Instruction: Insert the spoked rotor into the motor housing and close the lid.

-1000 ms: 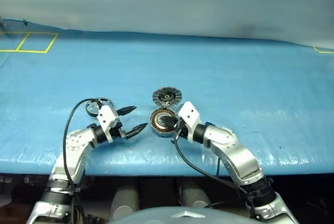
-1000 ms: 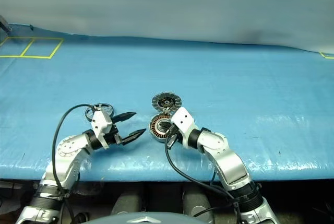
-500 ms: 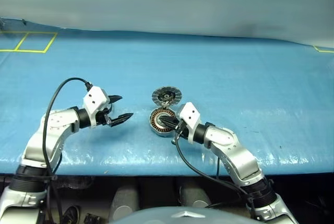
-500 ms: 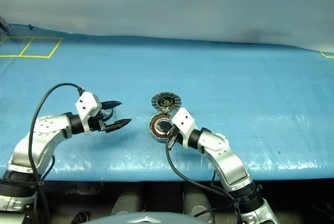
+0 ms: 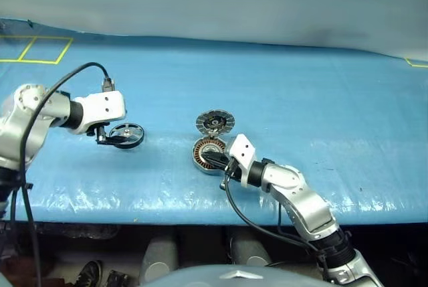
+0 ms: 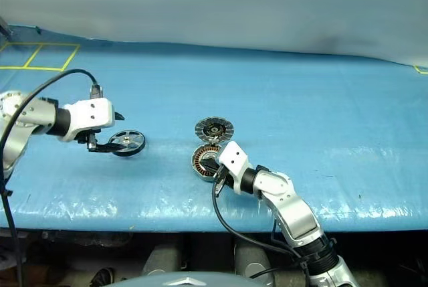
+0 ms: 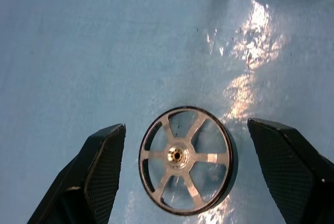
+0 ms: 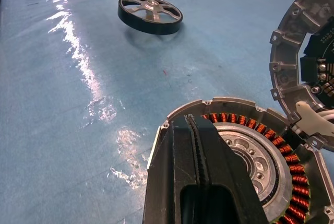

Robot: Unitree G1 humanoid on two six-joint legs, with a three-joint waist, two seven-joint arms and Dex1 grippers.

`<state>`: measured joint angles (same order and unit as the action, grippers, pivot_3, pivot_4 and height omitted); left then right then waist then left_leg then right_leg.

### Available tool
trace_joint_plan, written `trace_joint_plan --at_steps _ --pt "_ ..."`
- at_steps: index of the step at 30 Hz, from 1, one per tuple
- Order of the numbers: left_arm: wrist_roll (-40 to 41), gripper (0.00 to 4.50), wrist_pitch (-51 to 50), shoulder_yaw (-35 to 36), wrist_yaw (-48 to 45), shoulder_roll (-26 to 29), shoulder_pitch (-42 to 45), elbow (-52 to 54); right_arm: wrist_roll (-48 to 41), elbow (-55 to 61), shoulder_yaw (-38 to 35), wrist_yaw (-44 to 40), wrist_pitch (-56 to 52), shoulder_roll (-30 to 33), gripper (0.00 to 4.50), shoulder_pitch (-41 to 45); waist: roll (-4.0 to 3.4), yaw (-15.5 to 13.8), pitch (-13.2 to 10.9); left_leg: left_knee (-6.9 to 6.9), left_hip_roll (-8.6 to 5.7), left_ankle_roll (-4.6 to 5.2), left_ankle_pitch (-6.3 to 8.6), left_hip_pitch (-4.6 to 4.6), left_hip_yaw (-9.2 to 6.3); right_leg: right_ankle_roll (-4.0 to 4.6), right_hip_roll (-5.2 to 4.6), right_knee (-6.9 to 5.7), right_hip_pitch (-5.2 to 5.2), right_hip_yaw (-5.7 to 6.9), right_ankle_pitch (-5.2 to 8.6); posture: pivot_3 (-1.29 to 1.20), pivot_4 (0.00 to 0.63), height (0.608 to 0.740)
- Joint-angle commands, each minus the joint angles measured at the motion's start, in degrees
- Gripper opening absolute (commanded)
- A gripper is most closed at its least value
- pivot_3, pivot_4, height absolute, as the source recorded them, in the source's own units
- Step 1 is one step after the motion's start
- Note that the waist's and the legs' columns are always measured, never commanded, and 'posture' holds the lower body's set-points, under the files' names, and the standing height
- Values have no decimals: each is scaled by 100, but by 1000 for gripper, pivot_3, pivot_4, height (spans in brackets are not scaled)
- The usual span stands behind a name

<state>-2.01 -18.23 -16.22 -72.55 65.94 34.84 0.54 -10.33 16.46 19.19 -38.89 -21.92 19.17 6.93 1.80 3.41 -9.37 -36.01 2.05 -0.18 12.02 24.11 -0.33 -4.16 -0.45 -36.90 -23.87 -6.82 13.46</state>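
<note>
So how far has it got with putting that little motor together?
Early days. The lid lies flipped open beside the motor housing, whose copper ring is bare, so nothing is in yet. In hand: the left hand hangs open over the spoked wheel on the blue table cover, while the shut right hand rests at the housing. Left: picking up the wheel, seating it, closing the lid.

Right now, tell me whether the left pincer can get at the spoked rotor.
Probably yes. The left pincer is open, its fingers either side of the spoked rotor, which lies flat on the blue mat with nothing in between.
</note>
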Motion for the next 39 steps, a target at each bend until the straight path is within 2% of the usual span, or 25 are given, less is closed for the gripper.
trace_joint_plan --at_steps 1,6,11,25,28,32,39 --pt "-597 4075 447 -335 -509 45 623 -279 -167 383 -82 -158 -113 149 29 0 0 2 -1 0 0 0 0 1 0 0 0 -1 -1 0 0 0 150 740" --pt "-1074 4075 845 -677 -898 -151 1056 -602 -417 586 -126 -381 -253 345 29 -13 0 8 -1 -4 2 0 0 18 -5 -3 6 -8 -15 1 -2 0 150 740" --pt "-1453 4075 1126 -934 -1129 -318 972 -732 -694 532 -226 -621 -175 407 29 -3 1 5 -1 -19 4 1 0 26 -12 -14 10 -15 -15 2 -8 0 150 740" --pt "-1977 4075 1388 -949 -1166 -912 1381 -1681 -584 551 -168 -481 -189 448 29 -52 3 -9 -4 -153 4 6 -1 51 -19 -18 16 -116 -22 0 -8 0 150 740" --pt "-2014 3507 1402 -924 -1224 -1022 1489 -1810 -555 552 -150 -435 -192 461 0 -67 3 -3 -3 -165 5 6 -1 52 -19 -21 17 -122 -20 -1 -10 0 150 740" --pt "-2081 2201 1401 -926 -1267 -1129 1621 -1951 -535 551 -138 -403 -190 475 0 -78 3 -2 -3 -162 4 6 -1 55 -20 -23 17 -122 -22 -1 -12 0 150 740" --pt "-2363 2201 1541 -1126 -1259 -1397 1780 -2369 -489 526 -136 -346 -177 469 0 -73 3 -3 -3 -162 4 6 -1 54 -23 -24 19 -123 -21 -1 -12 0 150 740"
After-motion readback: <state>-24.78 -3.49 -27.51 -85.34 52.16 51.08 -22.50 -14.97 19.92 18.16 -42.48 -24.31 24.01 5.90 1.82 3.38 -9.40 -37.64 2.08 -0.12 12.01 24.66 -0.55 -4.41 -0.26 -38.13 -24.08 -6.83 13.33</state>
